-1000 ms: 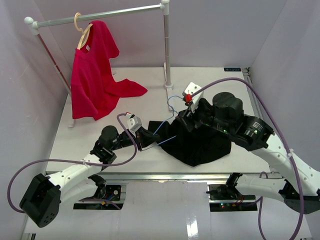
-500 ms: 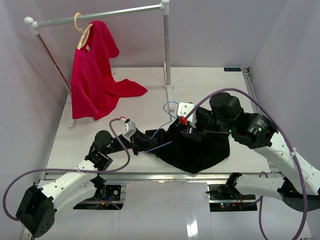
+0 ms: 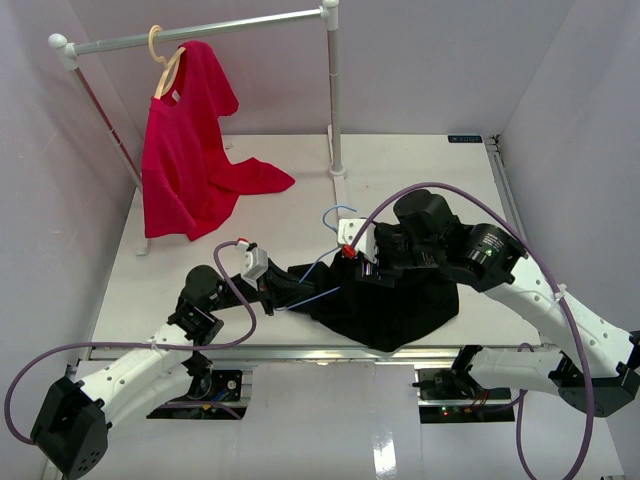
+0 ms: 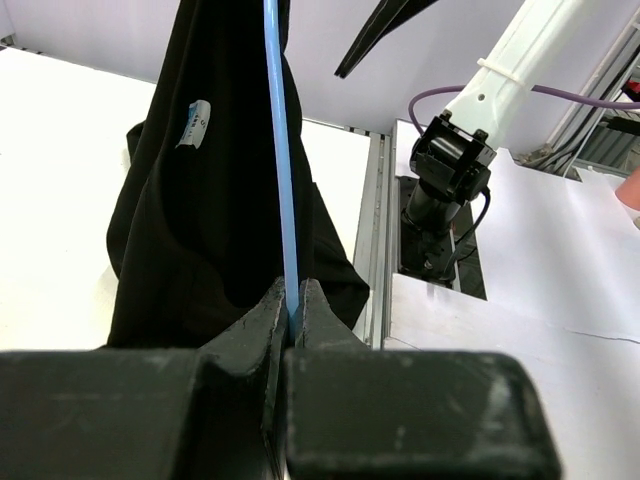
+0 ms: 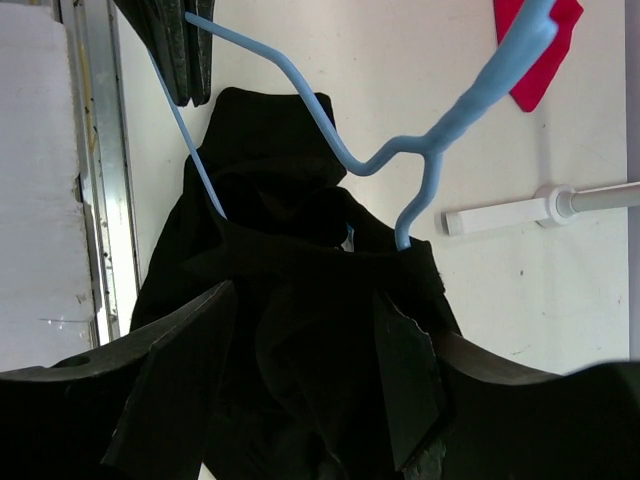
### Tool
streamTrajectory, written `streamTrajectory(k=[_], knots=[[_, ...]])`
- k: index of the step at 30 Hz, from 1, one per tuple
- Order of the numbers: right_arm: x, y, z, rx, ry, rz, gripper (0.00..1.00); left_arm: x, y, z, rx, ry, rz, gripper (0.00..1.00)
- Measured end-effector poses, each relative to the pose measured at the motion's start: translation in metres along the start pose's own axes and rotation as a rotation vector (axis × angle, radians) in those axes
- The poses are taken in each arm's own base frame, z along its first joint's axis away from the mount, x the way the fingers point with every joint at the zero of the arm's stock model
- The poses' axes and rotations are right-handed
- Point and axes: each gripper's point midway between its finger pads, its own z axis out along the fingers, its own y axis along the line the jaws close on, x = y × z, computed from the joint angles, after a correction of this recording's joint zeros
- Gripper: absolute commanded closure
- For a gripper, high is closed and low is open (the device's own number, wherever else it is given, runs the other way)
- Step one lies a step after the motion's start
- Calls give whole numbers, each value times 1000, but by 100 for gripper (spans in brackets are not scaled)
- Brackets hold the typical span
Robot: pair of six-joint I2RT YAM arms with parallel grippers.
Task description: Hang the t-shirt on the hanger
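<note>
1. The left gripper (image 4: 292, 300) is pinched narrow on one thin arm of the light-blue wire hanger (image 4: 280, 150), holding it well above the white table (image 3: 180, 250).
2. The black t-shirt (image 3: 400, 305) hangs from the hanger over the table near the front edge. Its neck opening is over the hanger's far arm, and the hook (image 3: 335, 215) pokes out above the cloth.
3. The right gripper (image 5: 290, 390) stands fairly wide with a fold of shirt between its fingers (image 5: 180, 380). Whether it actually pinches the cloth cannot be told.
4. Risk: the wire is thin and held at one point only, so a tug on the cloth could probably twist or slide it in the left grip.
5. Risk: the shirt is soft and hangs in folds, so the right fingers may catch two layers and pull the neck hole off the hanger arm.
6. Risk: the free hanger arm may snag inside a sleeve instead of reaching the shoulder.
</note>
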Motion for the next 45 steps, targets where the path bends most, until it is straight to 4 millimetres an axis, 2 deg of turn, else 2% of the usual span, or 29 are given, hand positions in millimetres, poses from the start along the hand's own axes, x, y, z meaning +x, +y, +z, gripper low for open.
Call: streamTrajectory(k=[6, 15, 18, 25, 31, 37, 40, 43, 44, 45], knots=[[-5, -2, -4, 13, -12, 8, 33, 0, 1, 0, -5, -1, -1, 100], [-32, -16, -48, 124, -118, -5, 25, 2, 1, 0, -4, 5, -3, 100], [-36, -21, -55, 153, -128, -15, 25, 3, -1, 0, 9, 10, -4, 100], [-34, -27, -44, 154, -96, -27, 25, 6, -2, 0, 20, 21, -10, 100], [-32, -21, -37, 119, -96, -26, 26, 6, -4, 0, 29, 22, -7, 100], [-17, -12, -20, 72, -51, -9, 30, 0, -8, -1, 45, 4, 14, 100], [-10, -10, -9, 55, -29, 13, 36, -2, -11, -2, 59, -6, 27, 100], [-3, -6, -1, 37, -15, 32, 54, -3, -13, -2, 68, -7, 30, 100], [-3, -5, 0, 32, -16, 38, 54, -3, -13, -2, 69, -7, 29, 100], [-4, -6, 1, 31, -21, 43, 73, -3, -13, -2, 69, -6, 29, 100]])
